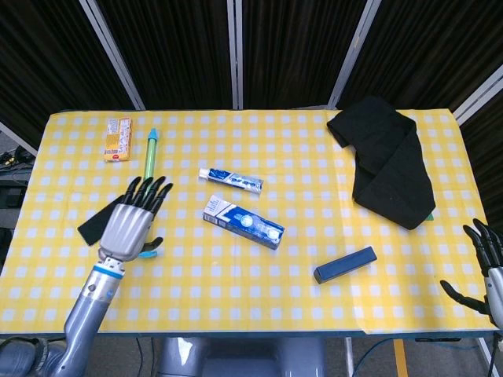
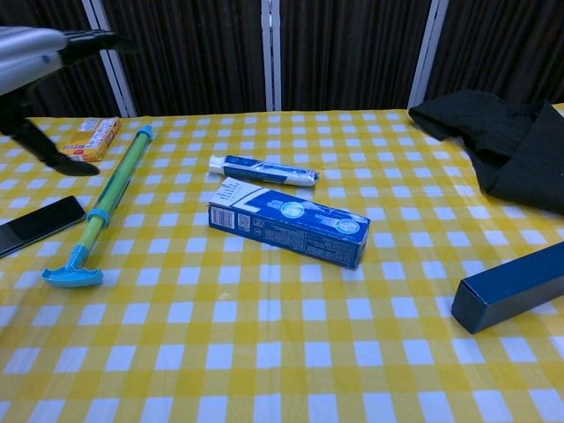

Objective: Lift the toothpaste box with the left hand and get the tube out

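Observation:
The blue toothpaste box (image 1: pixel 243 222) (image 2: pixel 288 222) lies flat near the table's middle, its flap end toward the left. The white and blue tube (image 1: pixel 230 178) (image 2: pixel 263 169) lies on the cloth just behind it, apart from the box. My left hand (image 1: pixel 134 219) (image 2: pixel 46 66) hovers over the left side of the table, fingers spread, holding nothing, well left of the box. My right hand (image 1: pixel 485 265) shows at the frame's right edge over the table's right edge, fingers apart and empty.
A green and blue pump toy (image 1: pixel 147 186) (image 2: pixel 101 210), a black phone (image 1: pixel 94 226) (image 2: pixel 37 223) and an orange packet (image 1: pixel 118 139) (image 2: pixel 91 137) lie at the left. A dark blue box (image 1: pixel 344 264) (image 2: pixel 509 286) lies at front right, a black cloth (image 1: pixel 387 157) (image 2: pixel 502 141) at back right.

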{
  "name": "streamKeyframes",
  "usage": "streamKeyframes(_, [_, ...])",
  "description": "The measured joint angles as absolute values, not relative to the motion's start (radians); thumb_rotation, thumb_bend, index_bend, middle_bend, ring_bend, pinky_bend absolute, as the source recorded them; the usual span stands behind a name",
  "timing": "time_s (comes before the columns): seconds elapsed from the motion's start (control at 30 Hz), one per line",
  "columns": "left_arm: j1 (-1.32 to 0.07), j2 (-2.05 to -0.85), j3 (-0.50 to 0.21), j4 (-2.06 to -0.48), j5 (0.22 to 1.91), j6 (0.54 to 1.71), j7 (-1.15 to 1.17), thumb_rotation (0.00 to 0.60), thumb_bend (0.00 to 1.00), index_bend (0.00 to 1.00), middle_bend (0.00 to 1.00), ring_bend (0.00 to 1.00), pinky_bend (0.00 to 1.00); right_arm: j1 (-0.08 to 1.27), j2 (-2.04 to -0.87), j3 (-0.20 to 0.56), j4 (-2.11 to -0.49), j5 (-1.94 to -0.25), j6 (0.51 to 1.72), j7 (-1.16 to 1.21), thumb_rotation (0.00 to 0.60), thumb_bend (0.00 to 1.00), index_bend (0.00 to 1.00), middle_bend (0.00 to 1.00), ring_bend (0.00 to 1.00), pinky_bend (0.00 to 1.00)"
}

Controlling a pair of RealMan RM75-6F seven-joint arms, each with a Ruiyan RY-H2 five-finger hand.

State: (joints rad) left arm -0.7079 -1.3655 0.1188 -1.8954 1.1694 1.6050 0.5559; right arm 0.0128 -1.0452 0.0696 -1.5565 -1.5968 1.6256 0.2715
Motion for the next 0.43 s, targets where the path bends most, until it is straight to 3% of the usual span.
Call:
streamKeyframes(0.27, [-0.439, -1.414, 0.240, -1.694, 1.352, 1.833, 0.464, 0.600, 0.09, 0.01, 0.00, 0.00, 0.00, 0.015, -1.067, 0.056, -1.572, -1.634, 1.633, 0.178, 0.600, 0.07, 0.06, 0.00, 0.00, 0.00])
streamKeyframes(0.43, [-0.306, -1.435, 0.266, -1.581, 1.392, 1.879, 0.363, 0.600, 0.09, 0.01, 0.00, 0.00, 0.00, 0.015, -1.084, 0.044, -1.580, -1.657, 1.635, 0.130, 0.600, 0.07, 0.06, 0.00, 0.00, 0.00])
